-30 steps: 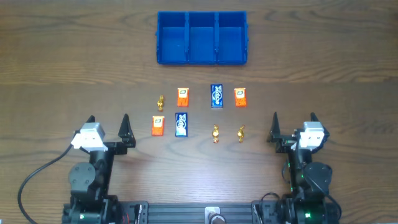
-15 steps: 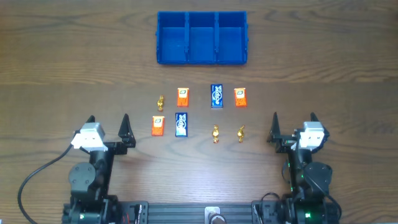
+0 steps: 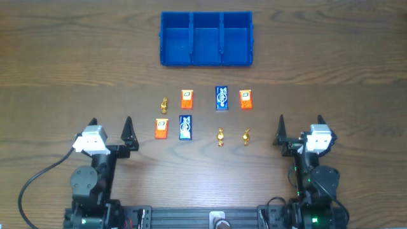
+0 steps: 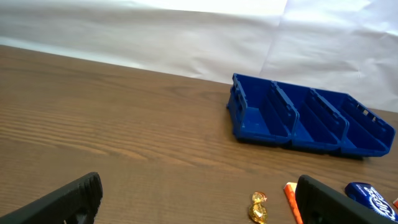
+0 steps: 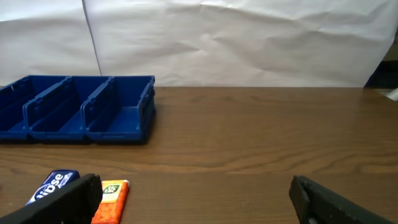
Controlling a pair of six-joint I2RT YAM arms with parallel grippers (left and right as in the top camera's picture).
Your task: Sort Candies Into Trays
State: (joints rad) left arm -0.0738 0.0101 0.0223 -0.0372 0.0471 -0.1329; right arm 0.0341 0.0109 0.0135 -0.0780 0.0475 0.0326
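Note:
A blue tray (image 3: 206, 38) with three compartments stands at the far side of the table, also seen in the left wrist view (image 4: 309, 123) and the right wrist view (image 5: 78, 109). Between it and the arms lie three orange candy boxes (image 3: 187, 98), two blue packets (image 3: 221, 98) and three gold-wrapped candies (image 3: 164, 105). My left gripper (image 3: 110, 126) stands open near the left candies, holding nothing. My right gripper (image 3: 299, 125) stands open to the right of the candies, holding nothing. A gold candy (image 4: 258, 207) and an orange box (image 5: 111, 193) show close to the fingers.
The wooden table (image 3: 331, 70) has free room left and right of the tray and candies. A white sheet (image 5: 236, 43) hangs behind the far edge. A black cable (image 3: 32, 184) loops beside the left arm's base.

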